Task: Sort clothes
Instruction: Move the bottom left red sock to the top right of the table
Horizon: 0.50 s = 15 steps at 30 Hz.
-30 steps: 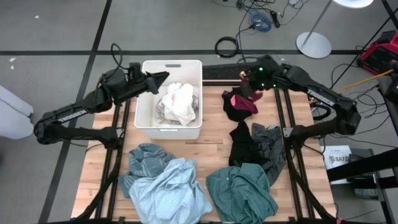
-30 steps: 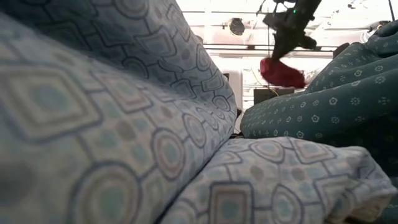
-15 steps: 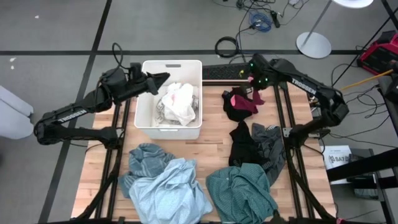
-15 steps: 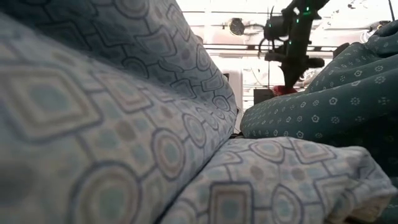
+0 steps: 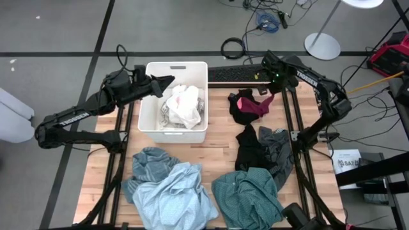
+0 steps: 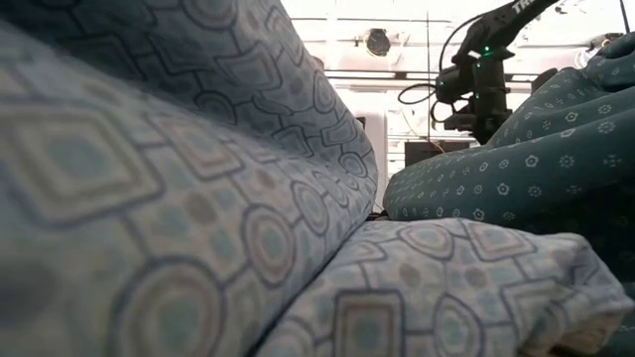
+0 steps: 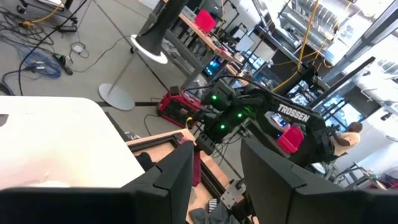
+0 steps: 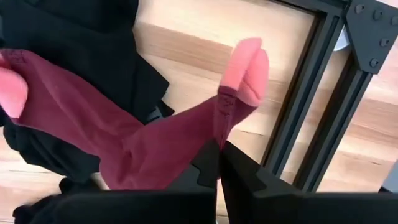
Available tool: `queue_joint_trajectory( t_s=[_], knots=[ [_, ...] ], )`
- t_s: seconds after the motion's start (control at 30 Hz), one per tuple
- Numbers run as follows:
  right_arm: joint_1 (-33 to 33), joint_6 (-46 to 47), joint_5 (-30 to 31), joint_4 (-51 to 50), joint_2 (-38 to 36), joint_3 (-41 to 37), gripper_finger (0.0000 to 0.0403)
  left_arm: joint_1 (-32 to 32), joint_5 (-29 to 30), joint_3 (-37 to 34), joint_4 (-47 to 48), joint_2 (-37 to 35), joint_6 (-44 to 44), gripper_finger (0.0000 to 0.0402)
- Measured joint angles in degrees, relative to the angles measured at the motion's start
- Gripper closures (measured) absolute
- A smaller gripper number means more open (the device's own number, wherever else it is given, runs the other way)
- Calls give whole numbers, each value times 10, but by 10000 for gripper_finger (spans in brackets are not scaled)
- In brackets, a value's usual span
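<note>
- Since a second ago: right gripper (image 5: 267,94) has swung toward the rear right edge of the wooden slatted surface (image 5: 220,137), carrying the dark red fabric garment with pink ends (image 5: 254,106) lower, so it now drapes onto the black fabric garment (image 5: 240,112); left arm unchanged.
- High view: left gripper (image 5: 167,78) hangs over the rear left corner of the white rectangular plastic bin (image 5: 151,113), jaws partly apart, holding nothing. White-grey crumpled garment (image 5: 183,105) lies inside the bin. Black and dark grey garment heap (image 5: 262,151) lies right of centre. Teal dotted garment (image 5: 248,197) sits at front right; light blue patterned garment (image 5: 175,199) at front left, overlapping a teal striped garment (image 5: 146,165).
- Low view: light blue patterned garment fills the near frame; teal dotted garment rises at right; right arm (image 6: 480,74) shows beyond it.
- Left wrist view: own dark fingers (image 7: 177,174) stand apart over the bin rim; right arm visible far off.
- Right wrist view: jaws closed, pinching the dark red garment's edge; cloth trails across the black garment beside the black metal frame rail (image 8: 308,118).
</note>
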<state>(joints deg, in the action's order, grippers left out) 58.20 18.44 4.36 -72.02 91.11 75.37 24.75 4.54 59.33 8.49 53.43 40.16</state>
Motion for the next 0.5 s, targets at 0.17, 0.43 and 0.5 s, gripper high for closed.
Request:
queue_joint_trajectory(
  t_s=[0.17, 0.43, 0.5],
  knots=[
    [-1, -17, 3, 4, 13, 0, 380, 0, 0, 0, 0, 0, 0, 258],
    [-2, -2, 31, -13, 23, 0, 290, 0, 0, 0, 0, 0, -2, 258],
    [-14, -10, 13, 7, 22, 0, 266, 0, 0, 0, 0, 0, -5, 258]
  ],
)
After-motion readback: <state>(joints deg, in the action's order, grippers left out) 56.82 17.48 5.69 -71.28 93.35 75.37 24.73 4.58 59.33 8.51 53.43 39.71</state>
